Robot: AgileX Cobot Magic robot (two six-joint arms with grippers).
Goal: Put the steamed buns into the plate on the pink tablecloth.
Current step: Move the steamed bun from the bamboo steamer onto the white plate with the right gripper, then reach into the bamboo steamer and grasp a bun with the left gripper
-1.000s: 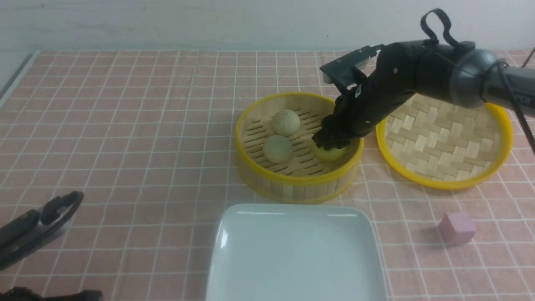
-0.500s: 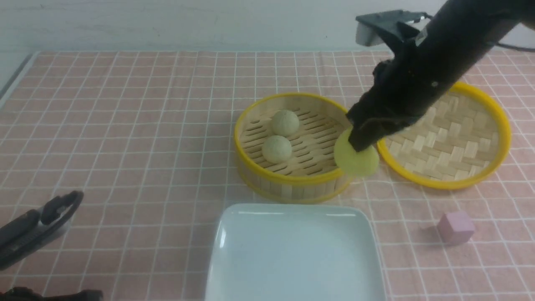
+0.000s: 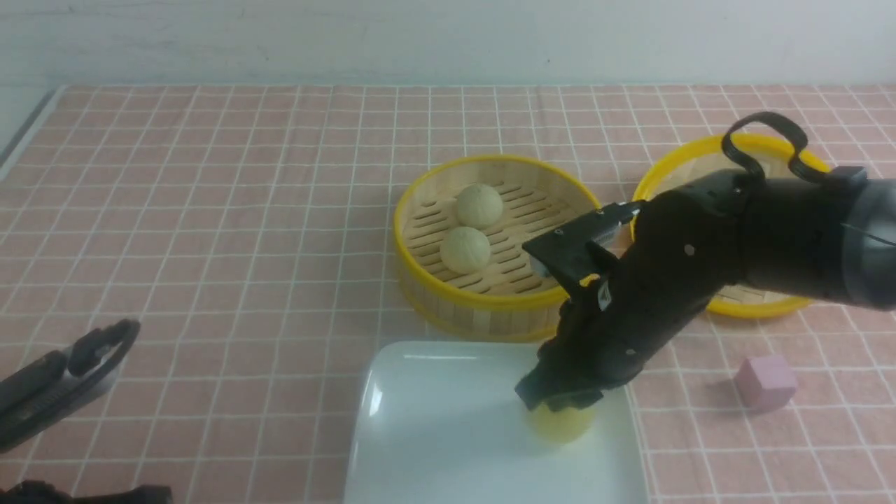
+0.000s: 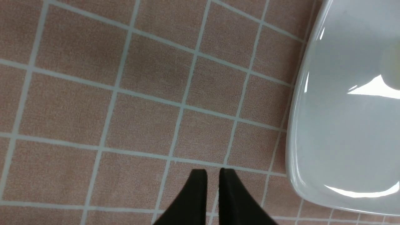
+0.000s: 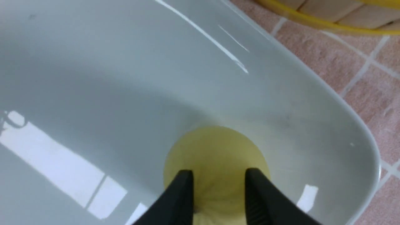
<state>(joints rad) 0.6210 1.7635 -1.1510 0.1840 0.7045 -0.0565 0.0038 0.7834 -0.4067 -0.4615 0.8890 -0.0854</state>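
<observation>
The yellow steamed bun (image 3: 563, 423) sits on the right side of the white square plate (image 3: 434, 420) on the pink tablecloth (image 3: 210, 210). My right gripper (image 3: 560, 404) stands right over it. In the right wrist view the fingers (image 5: 184, 190) straddle the round yellow bun (image 5: 215, 150), apart and open, on the plate (image 5: 93, 78). Two beige steamed buns (image 3: 479, 204) (image 3: 465, 249) lie in the bamboo steamer basket (image 3: 490, 302). My left gripper (image 4: 213, 171) hangs shut and empty over the cloth beside the plate (image 4: 343, 125).
The woven yellow-rimmed lid (image 3: 672, 175) lies right of the basket, partly behind my right arm. A small pink cube (image 3: 764, 381) rests on the cloth at the right, near the plate. My left arm (image 3: 49, 392) stays low at the front left.
My right gripper lifted the yellow bun out of the basket, carried it toward me and down onto the plate, and its fingers have spread. The left arm has not moved.
</observation>
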